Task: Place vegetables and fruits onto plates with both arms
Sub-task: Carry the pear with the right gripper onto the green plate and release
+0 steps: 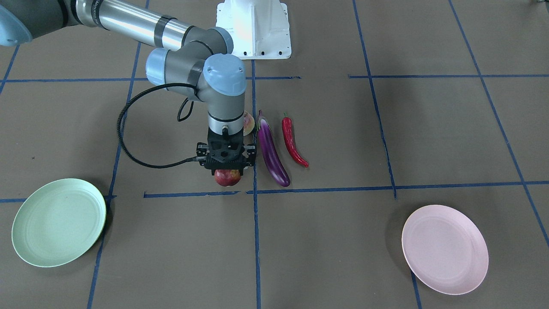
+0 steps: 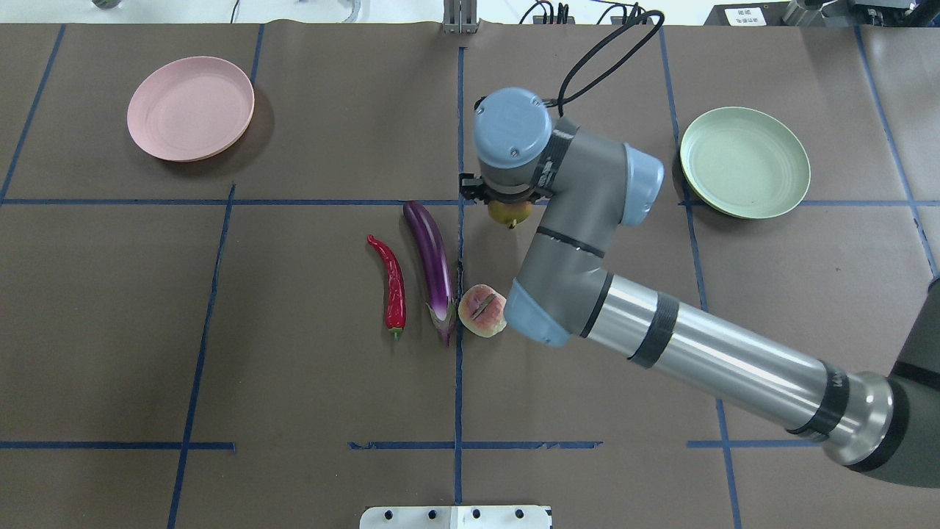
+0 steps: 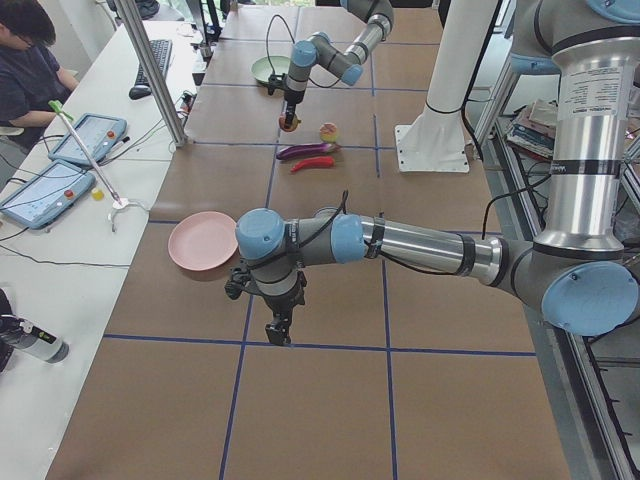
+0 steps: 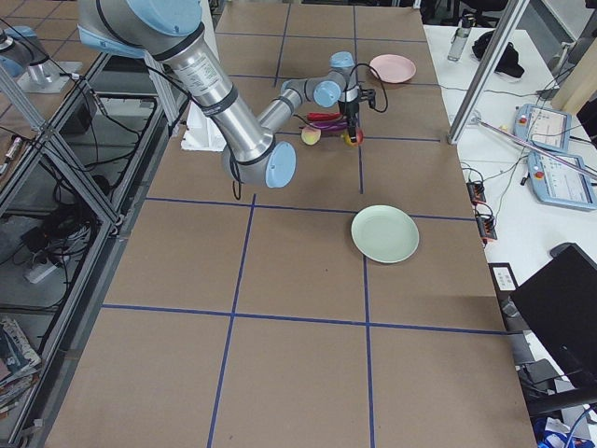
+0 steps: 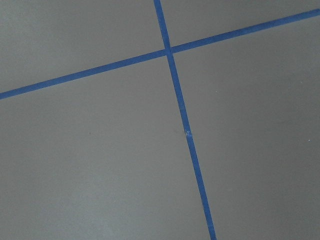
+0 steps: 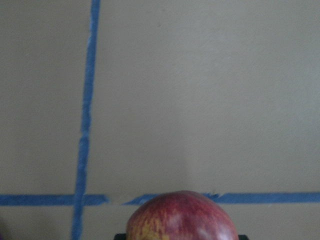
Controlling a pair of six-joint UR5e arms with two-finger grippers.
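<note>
Clamping the smooth, round, red-yellow mottled apple (image 1: 227, 178), the black two-finger right gripper (image 1: 227, 170) hangs near the long glossy purple eggplant (image 1: 272, 151) at mid-table; whether the left gripper (image 3: 279, 330) is open cannot be told.

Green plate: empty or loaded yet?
Empty. The mint green plate is bare overhead and front-on; the apple is in the right gripper.
</note>
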